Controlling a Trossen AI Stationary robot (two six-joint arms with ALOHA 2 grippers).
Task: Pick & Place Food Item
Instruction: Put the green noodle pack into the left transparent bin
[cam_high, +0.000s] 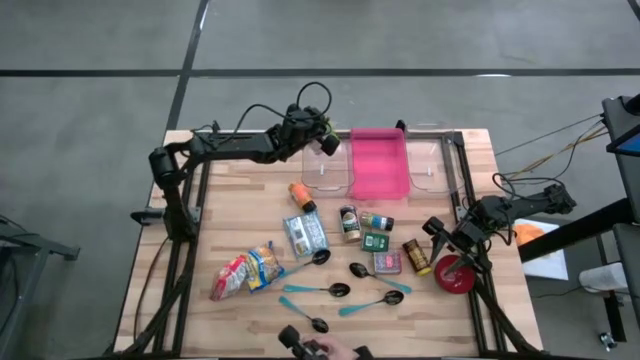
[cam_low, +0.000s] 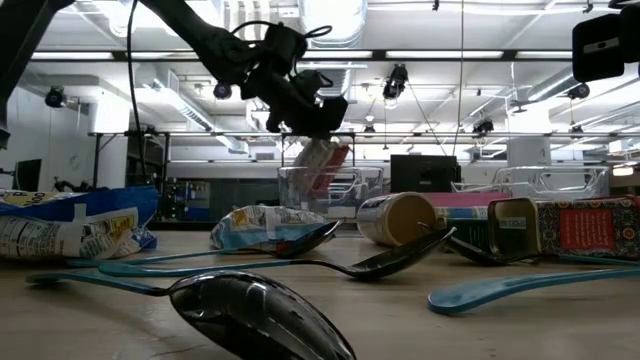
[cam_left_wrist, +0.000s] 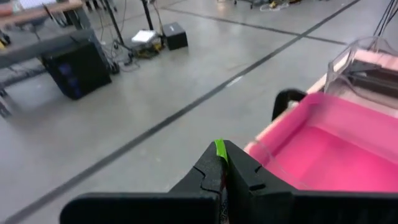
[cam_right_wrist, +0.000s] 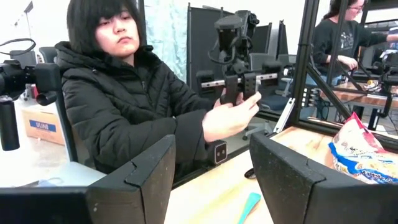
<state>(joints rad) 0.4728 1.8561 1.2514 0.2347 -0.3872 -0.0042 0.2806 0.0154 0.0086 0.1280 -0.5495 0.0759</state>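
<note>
Progress on my pick-and-place run looks partial. From above, my left gripper (cam_high: 328, 143) hangs over the clear plastic bin (cam_high: 326, 166) at the desk's far edge, its fingers pressed together with a thin food packet between them. Seen from desk height, the red-and-white food packet (cam_low: 318, 165) hangs tilted above that bin, right below the gripper, so I judge it not yet delivered.

Plenty is left. The pale wooden desk (cam_high: 235, 215) carries an orange-capped bottle (cam_high: 301, 196), a silver-blue foil pouch (cam_high: 305, 235), two snack bags (cam_high: 247, 271), several small jars and tins (cam_high: 365, 232) and a scatter of black spoons with teal handles (cam_high: 330, 291). The pink plastic tray (cam_high: 379, 163) beside the bin shows nothing inside, and a second clear bin (cam_high: 432, 165) sits beyond it.

My right gripper (cam_high: 452, 238) waits raised at the desk's right edge, fingers apart and holding nothing, just beside a red round lid (cam_high: 456, 276). Room there is tight. The middle is crowded with spoons; the left side of the desk is freer. A person (cam_right_wrist: 134, 93) sits just off the near edge, hand raised.
</note>
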